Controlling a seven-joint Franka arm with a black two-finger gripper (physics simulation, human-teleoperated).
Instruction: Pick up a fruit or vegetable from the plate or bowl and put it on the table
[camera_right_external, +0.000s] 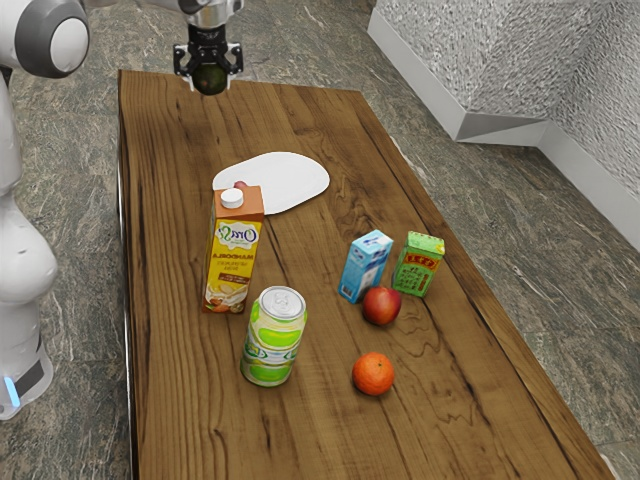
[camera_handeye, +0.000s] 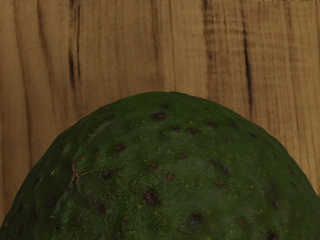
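Wooden table (camera_right_external: 320, 435), biggest item. My arm (camera_right_external: 22, 240) comes in from the exterior view's left. Gripper (camera_right_external: 209, 77): jaws clamped on the avocado (camera_right_external: 211, 81), one finger each side, over the table's far end; wrist view has wood beyond its green, spotted skin. So the avocado is off the plate and in my grip. White plate (camera_right_external: 285, 182), well apart from it. Tall carton (camera_right_external: 232, 255), upright, blocks part of the plate. Green-and-white can (camera_right_external: 273, 338), upright, near that carton. Blue carton (camera_right_external: 365, 266) and green carton (camera_right_external: 419, 264), both upright, side by side. Apple (camera_right_external: 381, 306) just beside the blue one. Orange (camera_right_external: 373, 374) near the apple. Small reddish thing (camera_right_external: 240, 185) by the plate's edge, mostly hidden, can't tell what
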